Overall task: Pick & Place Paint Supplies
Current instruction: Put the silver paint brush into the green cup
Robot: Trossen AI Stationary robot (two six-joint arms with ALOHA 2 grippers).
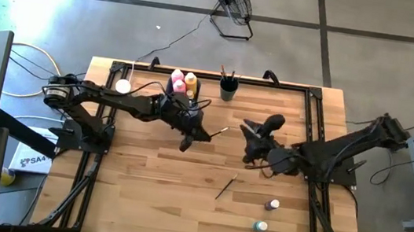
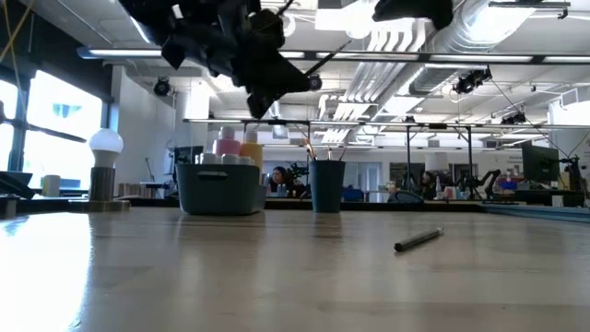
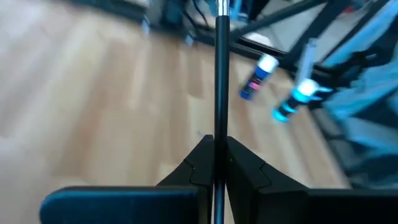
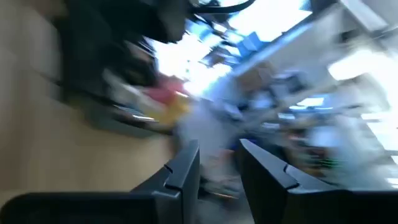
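My left gripper (image 1: 191,135) hangs over the table's middle, shut on a thin dark-handled paintbrush (image 1: 218,132) that sticks out toward the right. My right gripper (image 1: 249,143) hovers close by to its right, open, with nothing between its fingers (image 4: 186,165). A second paintbrush (image 1: 226,188) lies flat on the wood. Two small white-capped paint bottles (image 1: 273,206) (image 1: 259,226) lie on their sides near the front right. Pink and yellow squeeze bottles (image 1: 183,83) stand in a grey bin (image 2: 219,187) at the back, beside a dark cup (image 1: 227,91) holding brushes. My left gripper pinches the paintbrush's handle (image 3: 219,134) between its two fingers (image 3: 200,158). The brush runs along the fingers and out past their tips toward the table's right. It is lifted clear of the table, tilted up to the right.
A white knob on a round tan base (image 1: 123,86) stands at the back left. Black frame rails (image 1: 312,129) run along the table's sides and far edge. Bare wood (image 1: 150,196) spreads across the front left.
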